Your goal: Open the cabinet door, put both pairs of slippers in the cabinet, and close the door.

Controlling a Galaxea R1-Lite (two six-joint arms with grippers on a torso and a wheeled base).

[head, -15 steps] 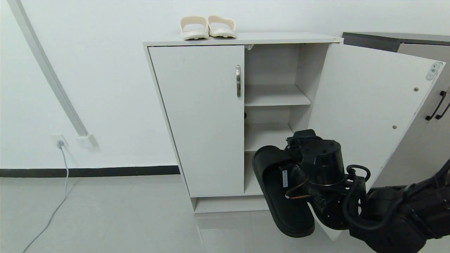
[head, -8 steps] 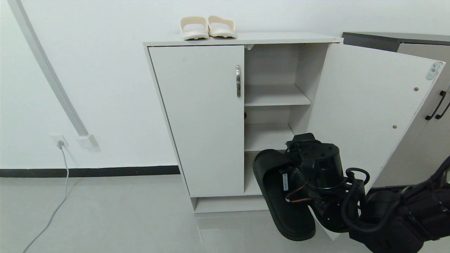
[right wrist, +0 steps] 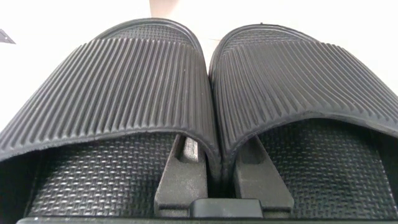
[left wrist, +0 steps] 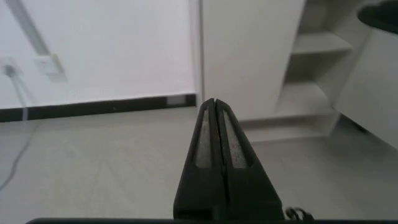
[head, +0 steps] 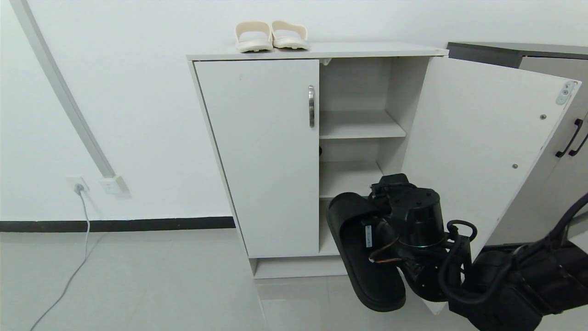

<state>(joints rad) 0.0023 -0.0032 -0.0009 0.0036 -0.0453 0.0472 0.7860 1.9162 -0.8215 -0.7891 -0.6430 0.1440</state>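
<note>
The white cabinet (head: pixel 257 151) stands against the wall with its right door (head: pixel 477 147) swung open, showing bare shelves (head: pixel 358 126). A beige pair of slippers (head: pixel 271 36) sits on its top. My right gripper (right wrist: pixel 214 174) is shut on the black pair of slippers (head: pixel 363 257), pinching the two inner straps (right wrist: pixel 211 93) together; the pair hangs low in front of the open compartment, insides toward me. My left gripper (left wrist: pixel 214 134) is shut on nothing, hovering above the floor left of the cabinet (left wrist: pixel 249 56).
The cabinet's left door with its metal handle (head: pixel 311 106) is closed. A grey cabinet (head: pixel 551 115) stands right behind the open door. A wall socket and cable (head: pixel 80 202) are at the left, above bare floor tiles (head: pixel 138 285).
The right arm with the black slippers dipped slightly, then shifted a little up and left toward the open compartment. The left arm also moved, a little down and sideways.
</note>
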